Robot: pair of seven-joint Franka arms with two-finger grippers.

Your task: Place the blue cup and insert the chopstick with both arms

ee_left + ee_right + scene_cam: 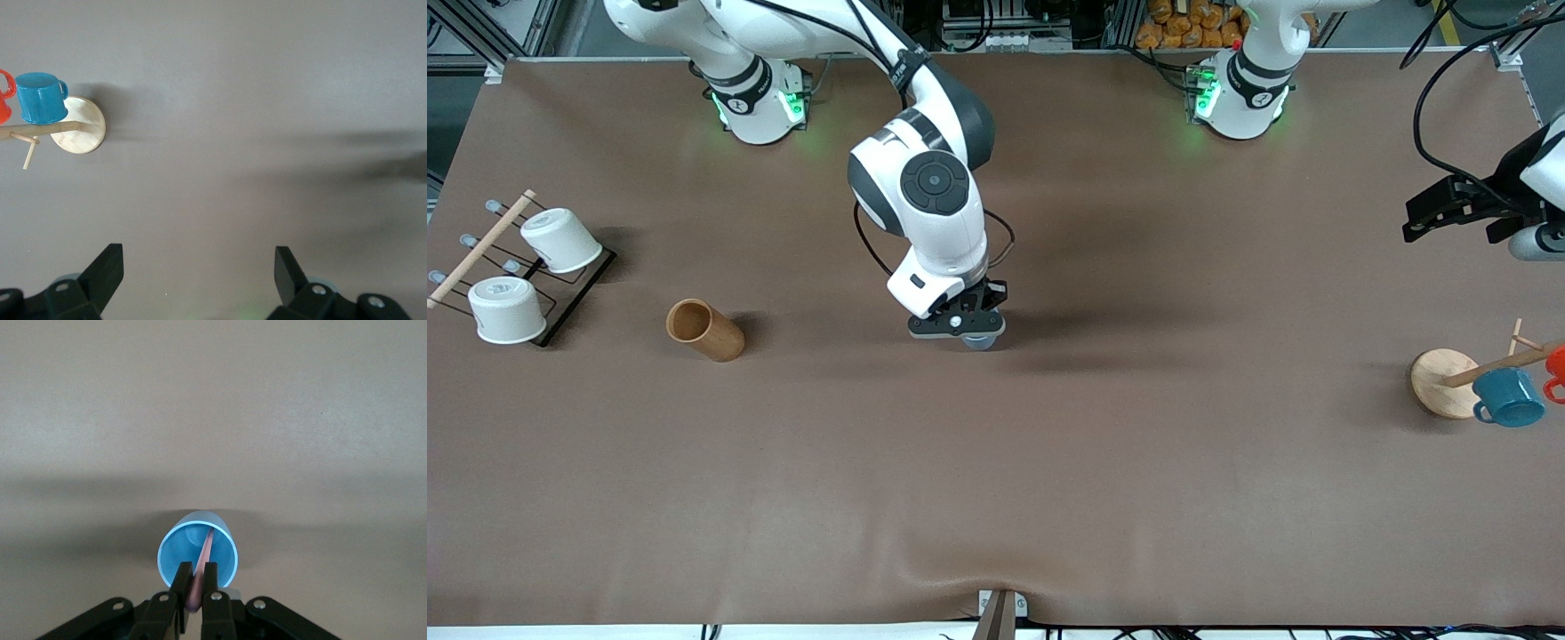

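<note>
At the right arm's end of the worktop (1049, 462), a black wire rack (560, 298) carries two white cups (560, 238) set upside down and a long light wooden rod (480, 249) slanted across it. Nearer the middle of the worktop a brown wooden cylinder (704, 331) stands upright, its open mouth turned up.

Next along, the right gripper (958, 324) hangs low over the middle of the worktop, directly above the blue cup (197, 550). From the front camera only a sliver of the cup shows beneath the gripper, so whether it sits fully on the worktop is hard to say, though it appears to stand upright there. The right wrist camera looks straight into its mouth: the fingers (181, 581) are pressed close together on the upper end of the pinkish-red chopstick (202, 567), whose lower end slants down inside the cup.

Toward the left arm's end, the left gripper (1432, 213) waits in the air above bare worktop, its fingers (107, 267) spread wide with nothing between them. Nearer the front camera lies a round wooden stand (1445, 382) with a teal mug (1507, 397) and an orange mug (1556, 369) hung on its pegs.
</note>
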